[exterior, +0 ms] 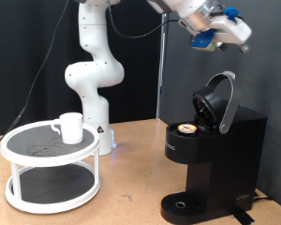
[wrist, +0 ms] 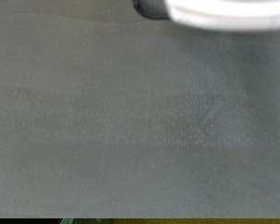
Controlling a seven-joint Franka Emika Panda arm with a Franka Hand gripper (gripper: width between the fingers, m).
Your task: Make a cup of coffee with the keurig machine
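My arm arcs high, carrying my gripper [exterior: 218, 30] at twelve o'clock above the keurig machine [exterior: 213, 155], whose lid stands raised over a pod [exterior: 185, 129]. My fingers are spread wide. The cup [exterior: 70, 127] sits on the white stand [exterior: 51, 178] at nine o'clock.

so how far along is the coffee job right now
Done: the keurig machine has its lid raised, and a pod with a brownish top sits in the open holder. In hand: nothing visible; the tool is high above the machine, and the wrist view shows only a grey surface. Left: the lid is not closed, and the cup is on the white two-tier stand, not on the machine's drip base.
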